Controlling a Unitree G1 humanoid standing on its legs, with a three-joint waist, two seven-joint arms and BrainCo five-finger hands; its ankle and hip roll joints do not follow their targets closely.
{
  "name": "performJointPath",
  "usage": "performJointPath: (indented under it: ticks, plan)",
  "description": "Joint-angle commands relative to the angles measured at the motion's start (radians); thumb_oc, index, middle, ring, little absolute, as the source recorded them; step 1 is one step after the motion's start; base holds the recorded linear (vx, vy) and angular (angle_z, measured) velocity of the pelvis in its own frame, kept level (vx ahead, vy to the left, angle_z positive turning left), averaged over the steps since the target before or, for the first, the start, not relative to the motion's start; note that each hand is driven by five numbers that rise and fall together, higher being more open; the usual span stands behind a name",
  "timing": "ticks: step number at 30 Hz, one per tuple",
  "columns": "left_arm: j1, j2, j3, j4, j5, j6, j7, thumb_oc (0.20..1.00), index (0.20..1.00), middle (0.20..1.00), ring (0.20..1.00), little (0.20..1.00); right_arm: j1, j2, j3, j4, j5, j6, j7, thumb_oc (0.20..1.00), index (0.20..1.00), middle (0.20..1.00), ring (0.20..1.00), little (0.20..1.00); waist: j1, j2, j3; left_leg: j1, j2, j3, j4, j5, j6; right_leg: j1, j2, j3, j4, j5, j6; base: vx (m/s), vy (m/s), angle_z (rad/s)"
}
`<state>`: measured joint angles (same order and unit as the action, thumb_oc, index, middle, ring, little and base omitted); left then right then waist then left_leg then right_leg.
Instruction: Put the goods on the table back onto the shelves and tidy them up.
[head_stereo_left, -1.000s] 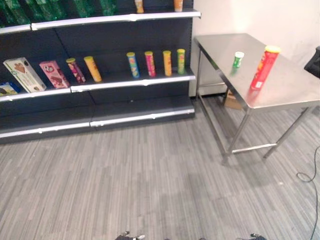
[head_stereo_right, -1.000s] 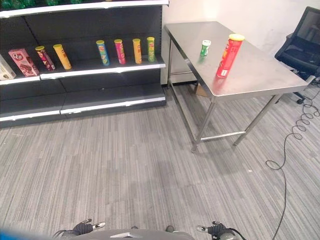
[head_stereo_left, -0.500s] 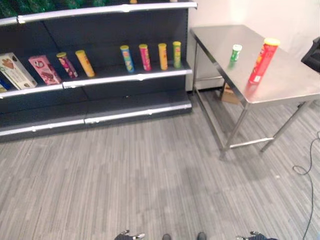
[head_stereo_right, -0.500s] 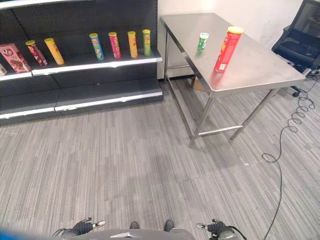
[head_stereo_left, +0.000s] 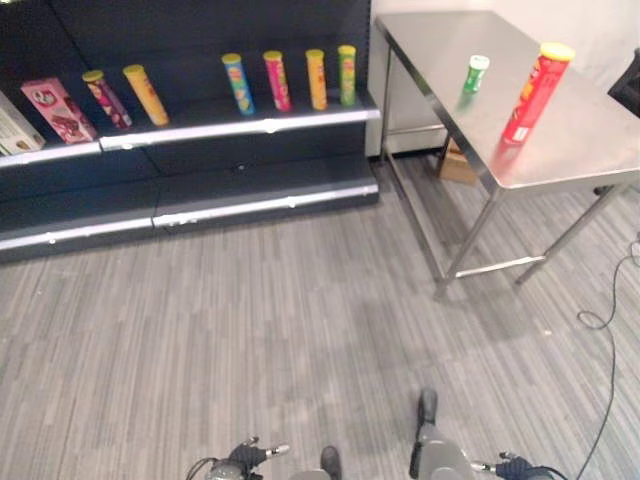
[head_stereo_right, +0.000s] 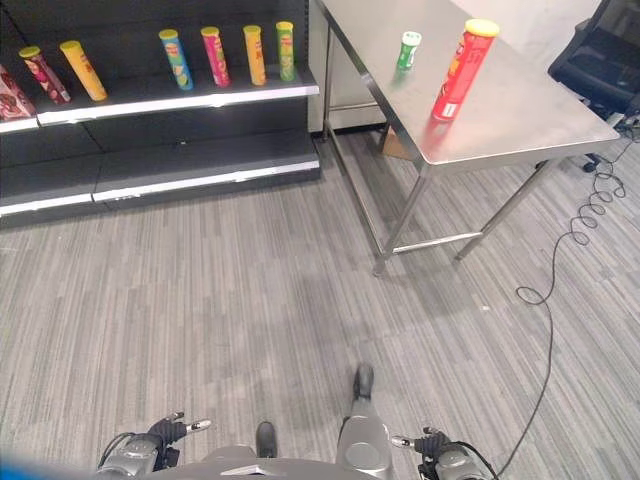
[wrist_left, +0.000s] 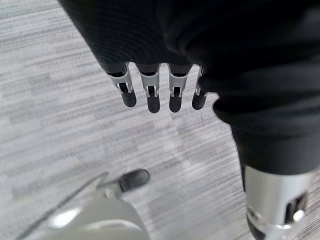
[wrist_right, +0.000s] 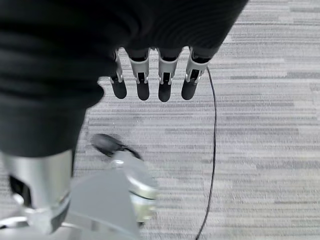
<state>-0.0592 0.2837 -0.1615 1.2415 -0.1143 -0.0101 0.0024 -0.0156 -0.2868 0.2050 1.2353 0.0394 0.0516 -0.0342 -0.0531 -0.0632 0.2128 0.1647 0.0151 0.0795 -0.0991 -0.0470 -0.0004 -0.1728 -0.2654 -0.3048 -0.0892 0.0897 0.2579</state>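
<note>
— Looking at the upper right of your head view, what stands on the surface (head_stereo_left: 560, 150)?
— You have a tall red can (head_stereo_left: 530, 93) and, just beyond it, a small green can (head_stereo_left: 475, 73), both upright and apart.

— And the shelf (head_stereo_left: 240, 125)?
— Upper left: you see six upright tubes (head_stereo_left: 278, 81) and a pink box (head_stereo_left: 58, 109).

— Your hands?
— Left robot hand (wrist_left: 150, 92) and right robot hand (wrist_right: 150, 82) hang over the floor (head_stereo_left: 250, 320), fingers straight, holding nothing.
</note>
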Motion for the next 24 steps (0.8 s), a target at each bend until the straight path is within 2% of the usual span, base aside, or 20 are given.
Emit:
performJointPath:
  ticks: [1,3,4,6,7,8,11,12,13,14,16,17,18,19,20,22,24]
  plan:
    - [-0.006,0.032,-0.005,-0.014,-0.007,-0.013,-0.005,1.0,1.0,1.0,1.0,1.0,-0.024,-0.031,0.021,0.028,-0.02,-0.003,0.007,1.0,1.0,1.0,1.0,1.0,0.005,0.023,-0.023,0.156,-0.035,0.002,0.023,-0.18,-0.031,-0.076,0.033,-0.08,0.002,0.114,-0.013,0.48,-0.069,0.3]
    - [-0.002,0.029,-0.006,-0.015,0.0,-0.013,-0.006,1.0,1.0,1.0,1.0,1.0,-0.016,-0.038,0.023,0.03,-0.027,-0.005,0.013,1.0,1.0,1.0,1.0,1.0,-0.001,0.016,-0.047,0.188,-0.028,-0.005,0.033,-0.204,-0.035,-0.051,0.045,-0.103,0.008,0.134,-0.023,0.58,-0.105,0.24]
    - [0.001,0.026,-0.008,-0.015,0.002,-0.013,-0.007,1.0,1.0,1.0,1.0,1.0,-0.013,-0.041,0.022,0.03,-0.029,-0.007,0.014,1.0,1.0,1.0,1.0,1.0,-0.011,0.015,-0.054,0.191,-0.019,-0.014,0.052,-0.191,-0.045,-0.046,0.051,-0.111,0.017,0.139,-0.037,0.48,-0.134,0.09]
    - [0.007,0.025,-0.015,-0.032,-0.011,-0.011,-0.008,1.0,1.0,1.0,1.0,1.0,-0.006,-0.051,0.019,0.02,-0.024,-0.011,0.009,1.0,1.0,1.0,1.0,1.0,-0.013,0.026,-0.065,0.162,0.016,-0.018,0.146,-0.13,-0.086,-0.034,0.079,-0.115,0.043,0.122,-0.06,0.35,-0.124,0.38]
    - [0.007,0.025,-0.015,-0.032,-0.011,-0.011,-0.008,1.0,1.0,1.0,1.0,1.0,-0.006,-0.051,0.019,0.02,-0.024,-0.011,0.009,1.0,1.0,1.0,1.0,1.0,-0.013,0.027,-0.066,0.161,0.017,-0.019,0.147,-0.131,-0.087,-0.035,0.079,-0.116,0.043,0.122,-0.06,0.35,-0.161,0.69]
    - [0.007,0.027,-0.025,-0.049,-0.015,-0.013,-0.01,1.0,1.0,1.0,1.0,1.0,-0.006,-0.054,0.016,0.012,-0.001,-0.017,0.002,1.0,1.0,1.0,1.0,1.0,-0.018,0.029,-0.075,0.1,0.041,-0.006,0.292,-0.047,-0.133,0.002,0.111,-0.123,0.04,0.099,-0.088,0.36,-0.182,0.43]
    - [0.003,0.031,-0.026,-0.067,-0.041,-0.007,-0.009,1.0,1.0,1.0,1.0,1.0,-0.02,-0.058,0.021,-0.003,0.029,-0.023,-0.011,1.0,1.0,1.0,1.0,1.0,-0.007,0.011,-0.053,-0.076,0.06,0.004,0.657,0.093,-0.17,0.08,0.145,-0.121,0.014,0.043,-0.15,0.32,-0.179,0.08]
    - [0.002,0.034,-0.024,-0.062,-0.039,-0.004,-0.004,1.0,1.0,1.0,1.0,1.0,-0.027,-0.058,0.025,-0.003,0.032,-0.018,-0.014,1.0,1.0,1.0,1.0,1.0,-0.001,0.02,-0.046,-0.104,0.099,0.033,0.727,0.081,-0.174,0.105,0.174,-0.11,0.009,0.012,-0.161,0.21,-0.126,-0.29]
    - [-0.002,0.036,-0.026,-0.061,-0.043,-0.003,0.0,1.0,1.0,1.0,1.0,1.0,-0.033,-0.057,0.024,-0.004,0.04,-0.018,-0.019,1.0,1.0,1.0,1.0,1.0,0.001,-0.004,-0.036,-0.151,0.1,0.061,0.755,0.092,-0.152,0.115,0.156,-0.112,0.004,0.006,-0.173,0.25,-0.095,-0.4]
    - [-0.005,0.035,-0.025,-0.054,-0.047,-0.003,0.001,1.0,1.0,1.0,1.0,1.0,-0.039,-0.056,0.03,-0.002,0.045,-0.017,-0.021,1.0,1.0,1.0,1.0,1.0,0.008,0.007,-0.032,-0.167,0.137,0.082,0.751,0.048,-0.148,0.139,0.182,-0.096,0.002,-0.023,-0.172,0.24,-0.046,-0.21]
    - [-0.008,0.032,-0.021,-0.042,-0.051,-0.006,0.004,1.0,1.0,1.0,1.0,1.0,-0.051,-0.051,0.035,0.001,0.057,-0.021,-0.024,1.0,1.0,1.0,1.0,1.0,0.027,-0.004,-0.019,-0.228,0.164,0.118,0.671,-0.043,-0.11,0.173,0.175,-0.072,0.002,-0.053,-0.161,0.32,0.042,-0.26]
    - [-0.008,0.031,-0.021,-0.037,-0.049,-0.004,0.007,1.0,1.0,1.0,1.0,1.0,-0.051,-0.05,0.035,0.004,0.057,-0.02,-0.024,1.0,1.0,1.0,1.0,1.0,0.03,-0.009,-0.018,-0.248,0.175,0.125,0.595,-0.068,-0.1,0.185,0.165,-0.063,0.002,-0.062,-0.152,0.29,0.135,-0.28]
    - [-0.008,0.032,-0.023,-0.032,-0.046,-0.004,0.007,1.0,1.0,1.0,1.0,1.0,-0.051,-0.05,0.035,0.006,0.056,-0.021,-0.024,1.0,1.0,1.0,1.0,1.0,0.031,-0.01,-0.019,-0.266,0.189,0.124,0.511,-0.068,-0.101,0.195,0.158,-0.055,0.002,-0.073,-0.148,0.28,0.181,0.02]
    - [-0.008,0.033,-0.025,-0.026,-0.044,-0.006,0.008,1.0,1.0,1.0,1.0,1.0,-0.049,-0.051,0.035,0.008,0.055,-0.021,-0.027,1.0,1.0,1.0,1.0,1.0,0.033,-0.006,-0.018,-0.286,0.205,0.114,0.405,-0.022,-0.11,0.207,0.157,-0.047,0.002,-0.085,-0.146,0.24,0.241,0.18]
    - [-0.009,0.035,-0.027,-0.023,-0.041,-0.007,0.009,1.0,1.0,1.0,1.0,1.0,-0.05,-0.051,0.036,0.009,0.052,-0.022,-0.029,1.0,1.0,1.0,1.0,1.0,0.037,-0.001,-0.017,-0.312,0.214,0.093,0.274,0.086,-0.118,0.213,0.158,-0.039,0.002,-0.093,-0.153,0.26,0.27,0.13]
    - [-0.011,0.04,-0.023,-0.022,-0.058,-0.012,0.014,1.0,1.0,1.0,1.0,1.0,-0.051,-0.058,0.033,0.012,0.052,-0.028,-0.036,1.0,1.0,1.0,1.0,1.0,0.055,0.019,-0.012,-0.336,0.232,0.019,0.086,0.201,-0.148,0.245,0.176,-0.013,0.002,-0.127,-0.156,0.34,0.299,-0.07]
    - [-0.015,0.045,-0.019,-0.012,-0.068,-0.014,0.022,1.0,1.0,1.0,1.0,1.0,-0.052,-0.061,0.026,0.016,0.051,-0.034,-0.042,1.0,1.0,1.0,1.0,1.0,0.07,0.027,-0.008,-0.388,0.242,-0.059,0.012,0.226,-0.18,0.286,0.183,0.022,0.002,-0.161,-0.155,0.46,0.366,-0.42]
